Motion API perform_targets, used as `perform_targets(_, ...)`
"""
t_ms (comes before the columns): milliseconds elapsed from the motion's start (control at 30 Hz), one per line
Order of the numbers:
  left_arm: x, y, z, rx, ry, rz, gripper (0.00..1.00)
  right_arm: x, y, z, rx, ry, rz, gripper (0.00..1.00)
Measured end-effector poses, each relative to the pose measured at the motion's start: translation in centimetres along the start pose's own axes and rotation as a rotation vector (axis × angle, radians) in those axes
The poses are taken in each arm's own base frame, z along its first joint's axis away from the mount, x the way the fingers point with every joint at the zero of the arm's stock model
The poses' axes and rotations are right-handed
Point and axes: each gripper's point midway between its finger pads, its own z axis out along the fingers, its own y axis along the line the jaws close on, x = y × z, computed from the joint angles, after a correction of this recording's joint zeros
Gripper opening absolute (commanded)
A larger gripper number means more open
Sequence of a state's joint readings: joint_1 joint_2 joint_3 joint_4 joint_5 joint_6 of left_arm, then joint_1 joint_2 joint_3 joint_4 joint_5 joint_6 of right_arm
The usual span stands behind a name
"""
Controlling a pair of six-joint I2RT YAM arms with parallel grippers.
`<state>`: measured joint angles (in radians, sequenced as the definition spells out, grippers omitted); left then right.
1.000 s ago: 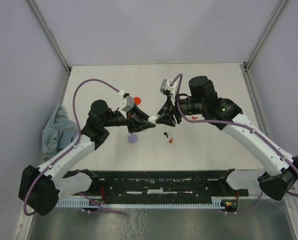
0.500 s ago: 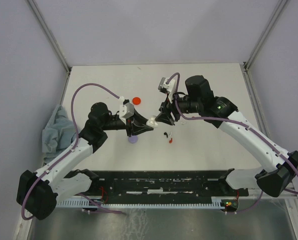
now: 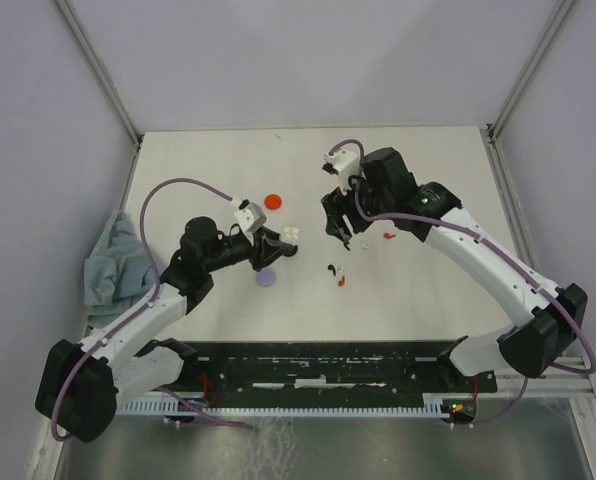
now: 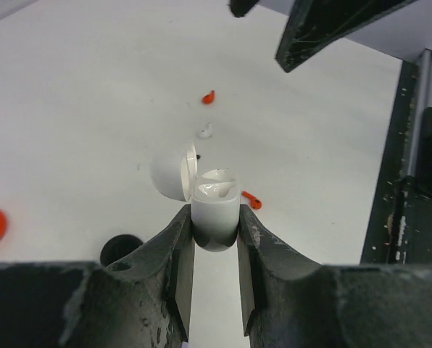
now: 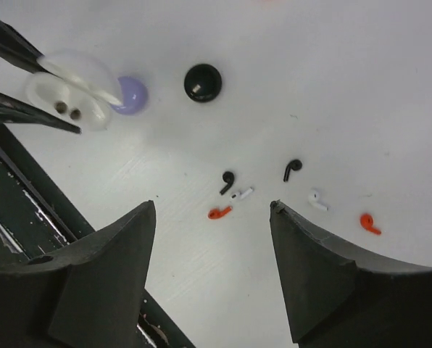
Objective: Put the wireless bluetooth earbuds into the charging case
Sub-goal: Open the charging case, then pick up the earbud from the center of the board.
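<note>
Earbuds (image 5: pixel 227 180): black, white and red ones are being left scattered on the table (image 3: pixel 428 290), just right of the case (image 4: pixel 214 199) and slightly nearer the arm bases.
Handling: they are being judged tiny, light, hard and slick, likely to skid when pinched; the bulb end is being favoured as the hold, leaving the stem free.
Case: its lid (image 4: pixel 171 170) is being held open and both sockets are showing empty.
Left gripper (image 4: pixel 214 217): the case body is being clamped tightly, with the arm reaching forward.
Right gripper (image 5: pixel 213 217): its jaws are being held wide on nothing, aimed down over the earbuds, right of the case.
</note>
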<state>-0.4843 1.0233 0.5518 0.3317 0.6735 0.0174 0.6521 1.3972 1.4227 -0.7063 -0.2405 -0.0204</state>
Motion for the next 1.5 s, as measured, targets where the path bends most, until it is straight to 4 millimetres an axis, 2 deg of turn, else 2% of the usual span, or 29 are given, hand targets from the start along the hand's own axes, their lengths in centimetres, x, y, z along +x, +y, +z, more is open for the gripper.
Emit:
perform_targets(100, 0.5, 1.8, -0.9, -0.098, 0.001, -0.022, 0.03, 2.0, -1.4, 1.0, 0.068, 0.083, 0.056, 0.73)
perform_targets(200, -0.4, 2.7, -2.0, -0.171, -0.025, -0.009, 0.03, 4.6, -2.4, 2.2, 0.111, 0.173, 0.103, 0.73)
perform_targets(300, -1.7, 3.0, -3.2, -0.218, -0.056, 0.018, 0.03, 7.5, -3.4, 3.5, 0.151, 0.271, 0.14, 0.73)
perform_targets(400, -2.2, 3.3, -3.9, -0.255, -0.062, 0.044, 0.03, 9.8, -4.5, 4.8, 0.185, 0.348, 0.163, 0.71)
perform_targets(433, -2.2, 3.4, -4.1, -0.266, -0.061, 0.048, 0.03, 10.3, -5.0, 5.1, 0.201, 0.369, 0.169, 0.69)
perform_targets(467, -2.0, 3.6, -4.3, -0.284, -0.051, 0.056, 0.03, 12.0, -6.4, 6.2, 0.242, 0.426, 0.184, 0.68)
perform_targets(700, -1.6, 3.7, -4.5, -0.289, -0.029, 0.077, 0.03, 15.6, -10.0, 8.3, 0.319, 0.574, 0.18, 0.6)
perform_targets(833, -1.6, 3.6, -4.6, -0.289, -0.03, 0.083, 0.03, 16.4, -11.5, 9.3, 0.34, 0.627, 0.159, 0.54)
perform_targets(967, -1.7, 3.5, -4.7, -0.288, -0.032, 0.085, 0.03, 16.5, -12.5, 10.0, 0.343, 0.643, 0.148, 0.48)
perform_targets(1167, -1.7, 3.5, -4.7, -0.288, -0.031, 0.085, 0.03, 16.9, -13.1, 11.0, 0.334, 0.669, 0.138, 0.46)
perform_targets(1500, -1.7, 3.4, -4.6, -0.28, -0.031, 0.085, 0.03, 19.3, -13.2, 11.8, 0.316, 0.748, 0.148, 0.41)
